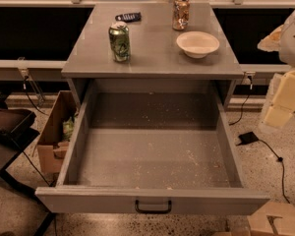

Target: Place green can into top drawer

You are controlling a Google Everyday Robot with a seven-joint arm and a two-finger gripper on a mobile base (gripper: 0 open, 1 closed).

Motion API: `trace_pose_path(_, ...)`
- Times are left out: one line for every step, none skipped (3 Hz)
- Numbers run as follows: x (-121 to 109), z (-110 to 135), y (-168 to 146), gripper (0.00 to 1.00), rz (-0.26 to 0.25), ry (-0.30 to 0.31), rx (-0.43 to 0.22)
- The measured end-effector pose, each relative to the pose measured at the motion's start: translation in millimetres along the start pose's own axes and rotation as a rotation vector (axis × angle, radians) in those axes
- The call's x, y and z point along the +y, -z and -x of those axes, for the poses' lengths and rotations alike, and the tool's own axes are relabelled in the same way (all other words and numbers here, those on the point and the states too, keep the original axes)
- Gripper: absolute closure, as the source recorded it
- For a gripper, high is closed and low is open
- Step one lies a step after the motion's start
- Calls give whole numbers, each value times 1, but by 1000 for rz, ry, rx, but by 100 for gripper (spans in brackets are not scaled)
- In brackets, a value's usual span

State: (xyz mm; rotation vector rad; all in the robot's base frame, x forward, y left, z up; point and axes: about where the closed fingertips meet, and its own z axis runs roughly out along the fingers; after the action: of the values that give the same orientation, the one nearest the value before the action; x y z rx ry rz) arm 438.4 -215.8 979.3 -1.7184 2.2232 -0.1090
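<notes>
The green can (119, 42) stands upright on the left half of the cabinet top (152, 58), above and behind the top drawer (152, 154), which is pulled wide open. The step in hand looks to be the reach: take the can round its middle, lift straight up, then bring it forward and down into the drawer. Further right stand the orange-brown can (181, 14) and a white bowl (197, 44) (a wide swing could clip it), and the gripper (278, 222) appears to be the pale shape at upper right, beside the cabinet top and far from the can; apart or together, I cannot tell.
</notes>
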Motion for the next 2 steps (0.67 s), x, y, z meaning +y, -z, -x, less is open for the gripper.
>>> trace_pose_path(0, 0, 0, 0, 0, 0, 0)
trace_pose_path(-10, -3, 2, 0, -7, -41, -42)
